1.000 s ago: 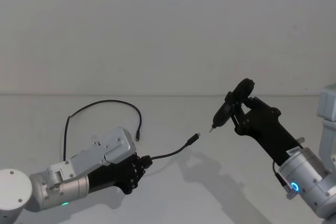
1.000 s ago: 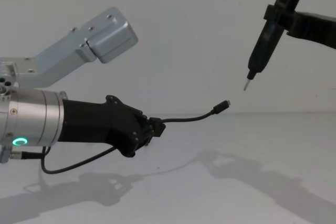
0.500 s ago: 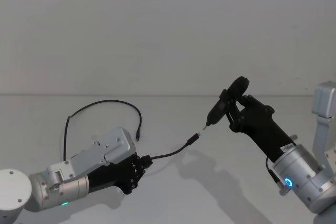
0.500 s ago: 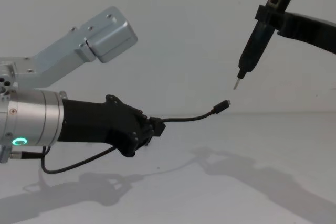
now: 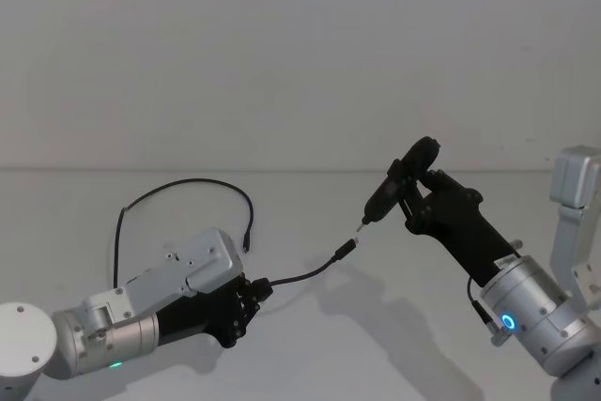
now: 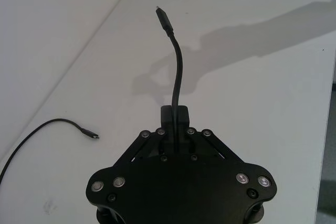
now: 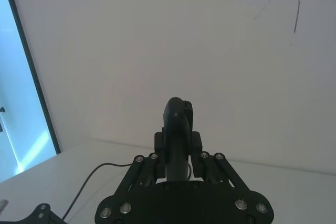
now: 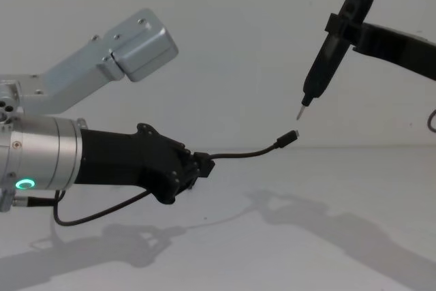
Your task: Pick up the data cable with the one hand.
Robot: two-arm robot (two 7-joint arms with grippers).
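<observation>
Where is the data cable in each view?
Head view: data cable lower centre, held by the left gripper.
Left wrist view: cable centre, rising from the jaws.
Right wrist view: cable lower left, curving on the table.
Chest view: cable centre, plug raised.
Shared landmark: pointed tool in the right gripper.

So the left gripper [image 5: 255, 288] sits low over the table [image 5: 319, 363], arm stretched nearly level, green ring lit on the wrist, jaws clamped on the data cable [image 5: 305, 276]. The right gripper [image 5: 410, 196] is higher above the table, arm angled up, jaws pinching a slim black tool [image 5: 383, 199], tip pointing down.
</observation>
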